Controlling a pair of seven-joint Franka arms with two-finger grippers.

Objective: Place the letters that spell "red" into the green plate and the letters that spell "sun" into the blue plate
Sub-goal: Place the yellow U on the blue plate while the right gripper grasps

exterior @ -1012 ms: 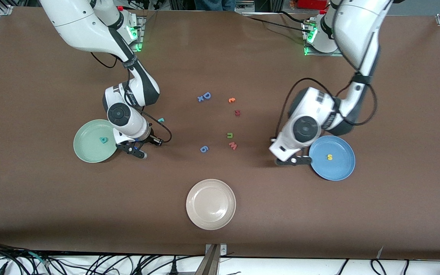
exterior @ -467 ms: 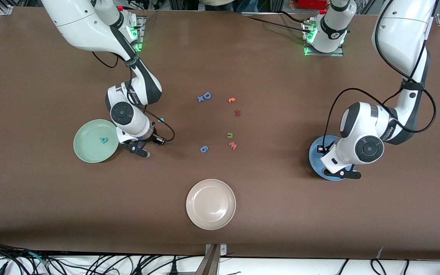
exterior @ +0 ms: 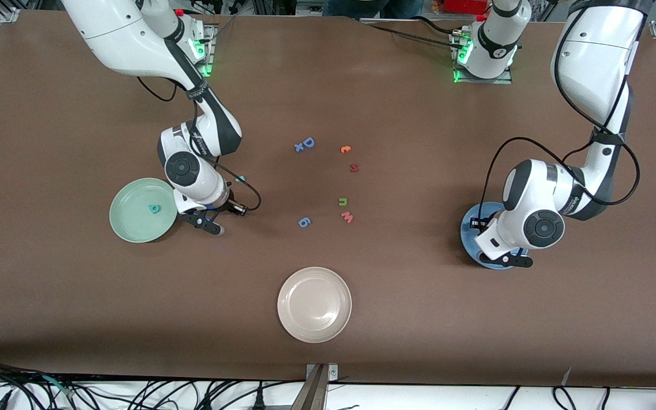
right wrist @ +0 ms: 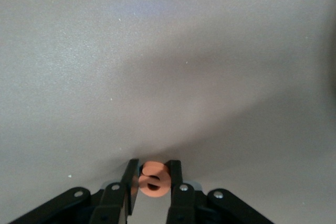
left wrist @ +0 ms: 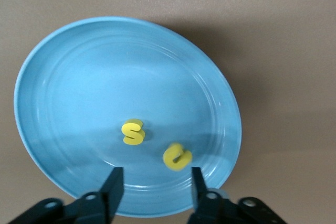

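1. Left gripper [left wrist: 153, 190]: held over the blue plate [exterior: 467, 228]; jaws parted with nothing between them. The yellow "u" [left wrist: 177, 156] is seen just ahead of the jaws, blurred, seemingly just released into the plate. The yellow "s" [left wrist: 133, 131] lies flat in the plate beside it, ahead of the jaws' gap.
2. Right gripper [right wrist: 153, 180]: low over bare table beside the green plate [exterior: 126, 219]; jaws clenched on the orange "e" [right wrist: 154, 177], which sits squarely between the fingertips.
3. Teal "d" [exterior: 154, 209]: already lying in the green plate, apart from the right jaws.
4. Teal "r" [exterior: 240, 179]: on the table near the right arm's wrist, outside the jaws, not yet collected.
5. Olive "n" [exterior: 343, 201]: on the table mid-way between the arms, well apart from both jaws, just beside the pink "w" [exterior: 347, 216].
6. Step in hand, as judged: "u" delivered to the blue plate; "e" grasped for the green plate.
7. Next move, as judged: the "e" is to be carried over the green plate's rim and let go; the left jaws are to be lifted clear and sent to the "n" without disturbing the "w".
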